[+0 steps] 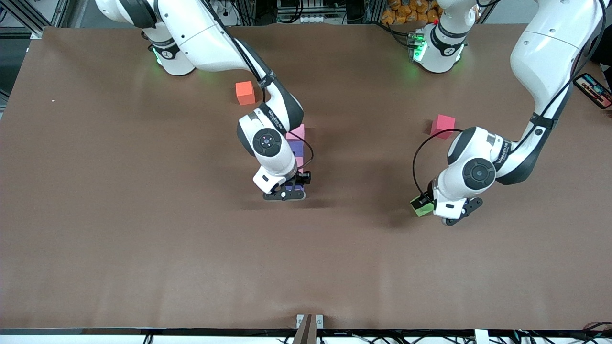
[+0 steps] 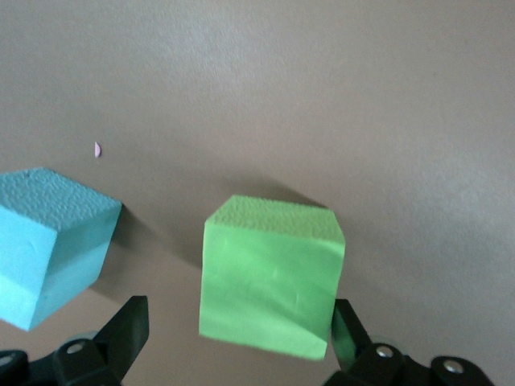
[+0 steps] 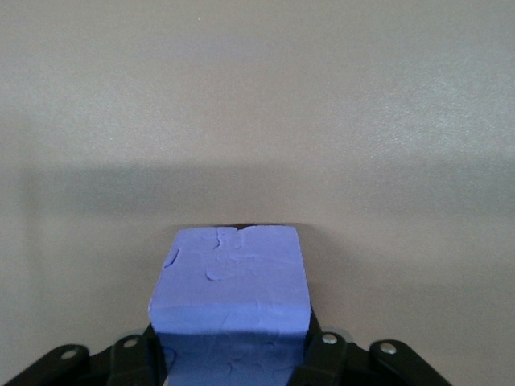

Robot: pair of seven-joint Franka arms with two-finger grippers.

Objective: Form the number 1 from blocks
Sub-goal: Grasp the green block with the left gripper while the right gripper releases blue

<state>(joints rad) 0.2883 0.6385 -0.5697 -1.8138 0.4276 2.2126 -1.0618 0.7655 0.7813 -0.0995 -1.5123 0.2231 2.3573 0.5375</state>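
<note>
Brown matte paper covers the table [image 1: 143, 239], smooth and bare over most of its width, with both robot bases standing along the edge farthest from the front camera. Small lettering runs along each arm's forearm band, too fine to read.

Near the middle of the surface a short column of foam cubes runs toward the front camera: a light pink cube [image 1: 296, 132] farthest from it, a purple cube [image 1: 297, 148] touching that one, then a sliver of another pink cube [image 1: 299, 162], mostly hidden under the right arm. The right gripper [image 1: 285, 195] is low at the near end of this column, its fingers [image 3: 322, 354] set against the sides of a second purple cube [image 3: 229, 293], whose top face is creased and dented; whether they grip it or have just let go I cannot tell.

Toward the left arm's end of the table, the left gripper [image 1: 447, 210] hangs just above the surface with its fingers [image 2: 121, 330] spread wide on either side of the green cube [image 2: 272, 277], not touching it. That cube has a finely pebbled top and sharp edges, and sits on the paper. Just beside it lies a light blue cube [image 2: 48, 249] of the same grainy foam, seen only from the left wrist.

A red cube [image 1: 442, 126] lies farther from the front camera than the green one. An orange cube [image 1: 245, 92] sits near the right arm's base.
</note>
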